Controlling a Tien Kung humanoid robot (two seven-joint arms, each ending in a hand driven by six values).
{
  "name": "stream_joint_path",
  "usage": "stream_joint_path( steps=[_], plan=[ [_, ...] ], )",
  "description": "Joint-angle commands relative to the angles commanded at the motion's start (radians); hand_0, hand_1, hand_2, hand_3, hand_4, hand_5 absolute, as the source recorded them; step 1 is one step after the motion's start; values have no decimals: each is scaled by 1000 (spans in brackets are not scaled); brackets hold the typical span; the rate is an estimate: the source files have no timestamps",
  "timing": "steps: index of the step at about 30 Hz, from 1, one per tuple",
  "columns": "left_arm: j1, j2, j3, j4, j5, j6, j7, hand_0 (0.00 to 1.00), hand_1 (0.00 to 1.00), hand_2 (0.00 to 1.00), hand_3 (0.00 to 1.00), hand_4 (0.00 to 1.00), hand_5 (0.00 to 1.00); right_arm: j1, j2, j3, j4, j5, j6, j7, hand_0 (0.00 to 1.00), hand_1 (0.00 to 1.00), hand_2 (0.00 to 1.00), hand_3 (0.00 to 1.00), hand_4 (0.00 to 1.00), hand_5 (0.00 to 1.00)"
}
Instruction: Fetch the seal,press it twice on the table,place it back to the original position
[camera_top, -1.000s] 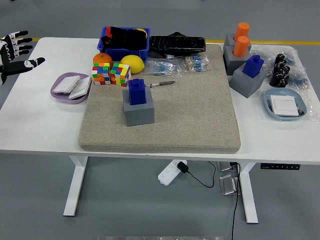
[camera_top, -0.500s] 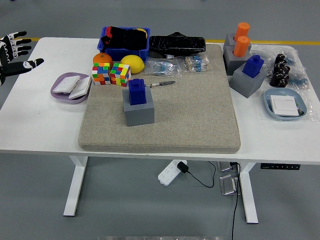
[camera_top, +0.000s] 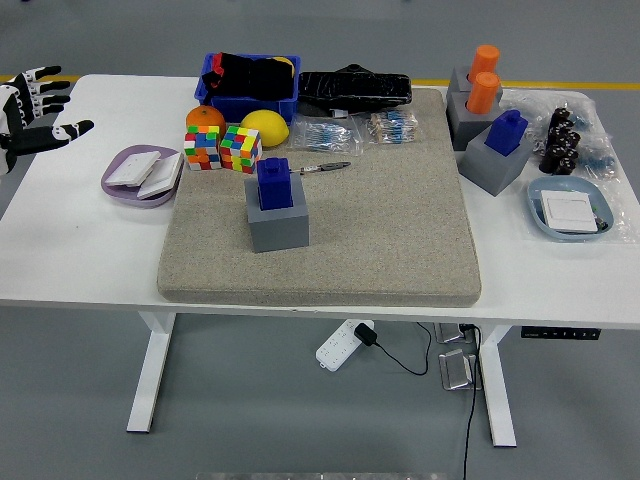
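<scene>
Left hand (camera_top: 35, 110) fingers (camera_top: 48, 88) spread wide, thumb out toward the mat, holding nothing. It sits at the far-left edge of the frame, over the white table's (camera_top: 80, 250) left end, well apart from the grey felt mat (camera_top: 380, 240). Right hand is out of frame.

Everything else, placed against the mat:
- Seal (camera_top: 272, 184), blue, upright in its grey block holder (camera_top: 278, 224), on the mat's left-centre part. Nothing touching it.
- Pen (camera_top: 325, 168) lies on the mat just behind the seal, toward the far edge.
- Two colour cubes (camera_top: 222, 148) stand side by side at the mat's far-left corner; orange (camera_top: 205, 117) and lemon (camera_top: 266, 127) just behind them.
- Blue bin (camera_top: 246, 102) with black items in it sits beyond the mat's far-left corner; black pouch (camera_top: 355, 88) beside it along the far edge.
- Small clear packets (camera_top: 360, 130) with blue parts lie on the mat's far edge, centre.
- Purple dish (camera_top: 140, 175) holding white pieces is just off the mat's left edge, between mat and left hand.
- Second blue seal (camera_top: 507, 131) in a tilted grey holder (camera_top: 493, 165) overlaps the mat's far-right edge.
- Two orange cylinders (camera_top: 483, 78) stand in two separate grey holders (camera_top: 465, 118) just behind that one.
- Dark small parts (camera_top: 560, 140) lie right of the mat, near the far edge.
- Light-blue dish (camera_top: 568, 208) with a white piece is off the mat's right edge, nearer than the dark parts.
</scene>
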Motion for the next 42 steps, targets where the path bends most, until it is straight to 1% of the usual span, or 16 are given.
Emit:
stream_joint_path(
  steps=[23,30,42],
  plan=[
    [12,-1,1,-2,-6,-4,4,725,721,778,839,909,2,-7,3,13,0,-6,1,1,760,670,648,614,781,502],
    [9,-3,13,-4,-6,-4,7,718,715,770,838,903,2,-11,7,25,0,-12,3,-1,760,670,648,614,779,503],
    [6,-2,13,-6,-5,-2,8,715,712,758,837,898,2,-7,10,33,0,-11,2,-1,759,670,648,613,776,501]
  ],
)
